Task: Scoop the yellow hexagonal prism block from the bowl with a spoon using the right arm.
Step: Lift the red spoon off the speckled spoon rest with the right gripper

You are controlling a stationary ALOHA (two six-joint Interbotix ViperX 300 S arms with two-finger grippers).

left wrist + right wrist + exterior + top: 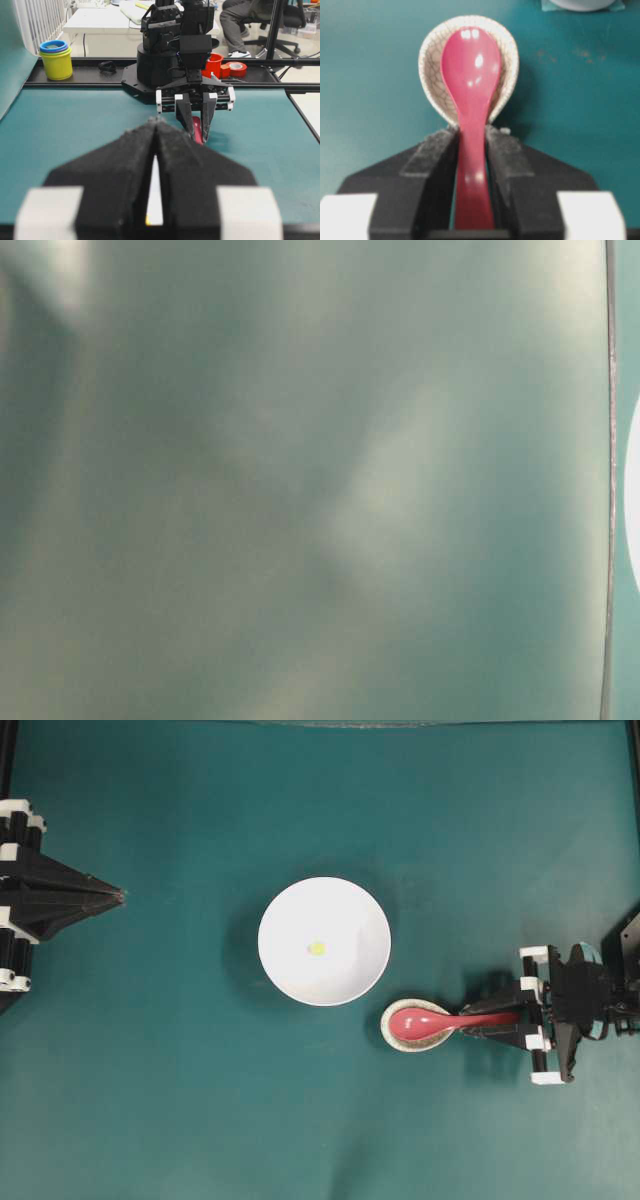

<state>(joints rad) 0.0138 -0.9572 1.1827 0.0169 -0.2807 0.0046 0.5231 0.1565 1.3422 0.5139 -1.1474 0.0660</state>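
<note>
One step looked done: the right gripper had its jaws pressed against the spoon handle, scoop resting in the speckled dish, while the yellow block lay unscooped in the bowl.

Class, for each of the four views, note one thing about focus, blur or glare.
Overhead: sharp, evenly lit, bowl casting a soft shadow. Table-level: mostly a grey-green blur, with a crisp strip at the right. Left wrist: near left gripper soft, background crisp. Right wrist: glare spots on the spoon, slightly soft.
</note>
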